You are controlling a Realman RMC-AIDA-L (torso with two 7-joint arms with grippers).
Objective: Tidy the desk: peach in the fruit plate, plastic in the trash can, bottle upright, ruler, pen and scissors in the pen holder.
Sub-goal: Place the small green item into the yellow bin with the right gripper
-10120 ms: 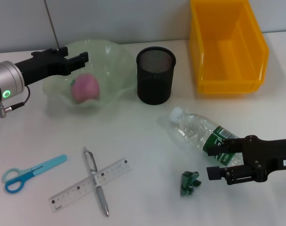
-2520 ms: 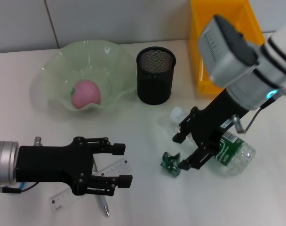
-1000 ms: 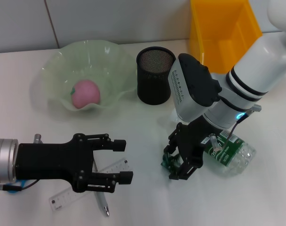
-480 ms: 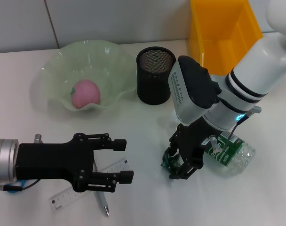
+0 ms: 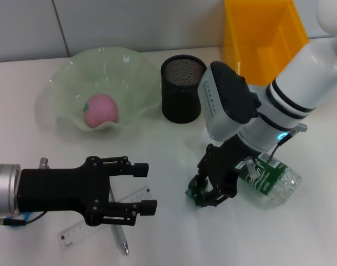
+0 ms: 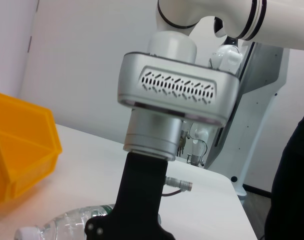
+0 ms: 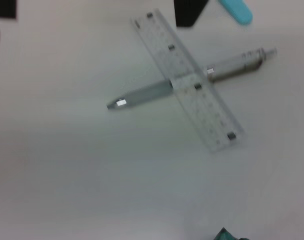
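Plastic [image 5: 195, 190], the crumpled green scrap, is the step in hand: the right tool [image 5: 208, 191] stands over it on the bench [image 5: 168, 233], its fingers closed in around the scrap, though whether they truly pinch it I cannot tell for sure. Taking the black mesh pen holder [image 5: 182, 87] as the landmark, the scrap lies in front of it and a little to the right. The bottle [image 5: 268, 177] lies on its side, farther right of the scrap, partly under the right arm. The yellow trash can [image 5: 265, 41] stands to the right of the pen holder, toward the back. The peach [image 5: 100, 108] already sits in the fruit plate [image 5: 69, 83], left of the pen holder.

The left tool [image 5: 141, 188] hovers spread open, well in front and left of the pen holder, over the ruler [image 7: 189, 82] and pen [image 7: 162, 90] that lie crossed.

Next, I judge, the right arm must lift the scrap clear and carry it back to the trash can.
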